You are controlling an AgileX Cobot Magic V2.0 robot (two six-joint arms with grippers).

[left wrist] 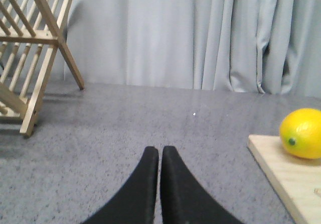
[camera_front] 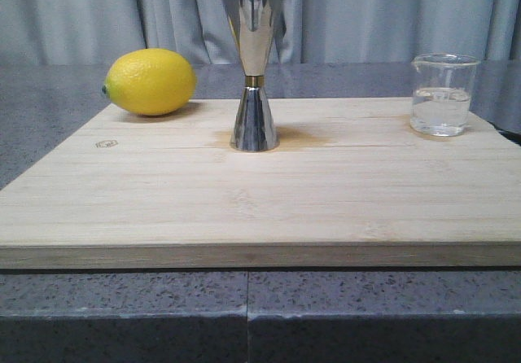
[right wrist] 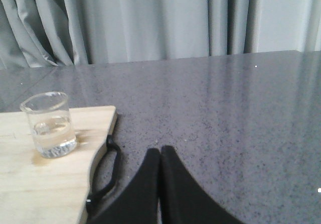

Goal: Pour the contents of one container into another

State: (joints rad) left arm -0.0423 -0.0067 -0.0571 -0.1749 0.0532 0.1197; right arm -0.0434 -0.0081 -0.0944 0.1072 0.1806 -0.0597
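Beaker (camera_front: 443, 94) stands near the wooden board's (camera_front: 244, 200) right far corner, close to the edge, upright, about half full of clear liquid. Jigger (camera_front: 254, 70) stands upright mid-board, well apart from it; lemon (camera_front: 151, 81) at far left edge. Left gripper (left wrist: 160, 156) and right gripper (right wrist: 160, 156) both pinched together, empty, over bare grey countertop (right wrist: 225, 113) off the board.

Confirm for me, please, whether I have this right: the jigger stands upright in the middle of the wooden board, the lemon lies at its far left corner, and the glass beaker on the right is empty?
Not quite: the glass beaker is not empty; it holds clear liquid up to about its middle, as the front view and the right wrist view both show. The rest stands: the jigger is upright mid-board, and the lemon lies at the far left corner.
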